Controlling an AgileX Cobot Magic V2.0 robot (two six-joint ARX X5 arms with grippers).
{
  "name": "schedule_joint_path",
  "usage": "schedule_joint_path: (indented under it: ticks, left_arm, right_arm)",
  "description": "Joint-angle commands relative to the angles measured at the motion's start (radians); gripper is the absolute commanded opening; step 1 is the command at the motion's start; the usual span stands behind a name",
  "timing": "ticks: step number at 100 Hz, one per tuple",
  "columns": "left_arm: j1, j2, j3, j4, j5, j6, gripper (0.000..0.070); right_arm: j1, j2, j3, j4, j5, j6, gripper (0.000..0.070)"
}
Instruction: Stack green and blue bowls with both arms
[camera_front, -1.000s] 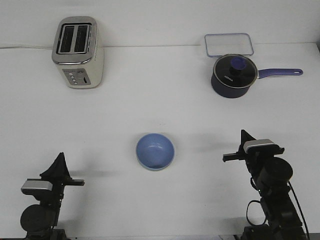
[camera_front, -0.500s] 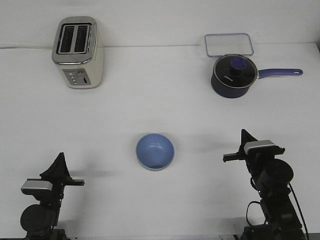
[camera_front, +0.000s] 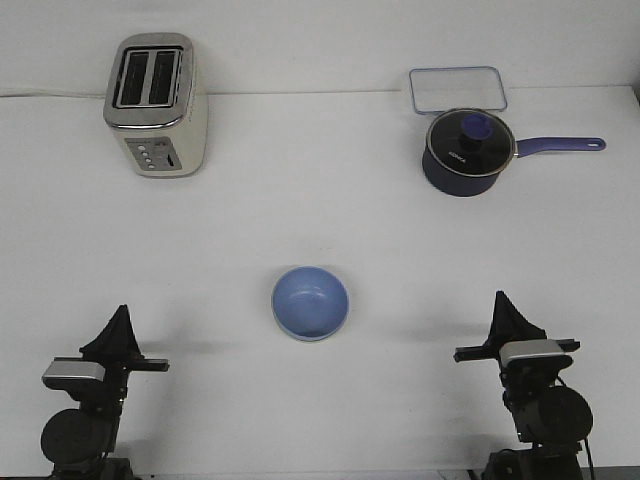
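Observation:
A light blue bowl (camera_front: 310, 302) sits upright in the middle of the white table, with a paler edge showing along its near rim. The green bowl cannot be told apart in this view. My left gripper (camera_front: 121, 312) rests at the near left, well left of the bowl, its fingers together in one point with nothing between them. At the near right, my right gripper (camera_front: 502, 298) stands the same way, shut and empty, well right of the bowl. Neither gripper touches the bowl.
A silver toaster (camera_front: 155, 105) stands at the far left. At the far right are a dark blue saucepan (camera_front: 465, 152) with a glass lid, its long handle pointing right, and a clear rectangular container (camera_front: 456, 88) behind it.
My right arm has drawn back toward the near edge and sunk lower, shifting slightly right. The left arm and the bowl have not moved.

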Motion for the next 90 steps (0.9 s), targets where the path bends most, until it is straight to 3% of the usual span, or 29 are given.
schedule_joint_path:
  ticks: [1, 29, 42, 90]
  left_arm:
    - [0.002, -0.001, -0.019, 0.012, -0.003, 0.005, 0.0012]
    - [0.002, -0.001, -0.019, 0.013, -0.003, 0.005, 0.0012]
    - [0.002, -0.001, -0.019, 0.011, -0.003, 0.005, 0.0012]
    - [0.002, -0.001, -0.019, 0.011, -0.003, 0.005, 0.0012]
  right_arm:
    - [-0.001, -0.044, -0.025, 0.010, 0.000, 0.006, 0.0000]
    - [-0.021, -0.142, -0.124, 0.038, 0.000, 0.007, 0.0000]
    - [-0.021, -0.142, -0.170, 0.129, 0.000, 0.007, 0.0000]
    - [-0.021, -0.142, -0.170, 0.126, 0.000, 0.006, 0.0000]
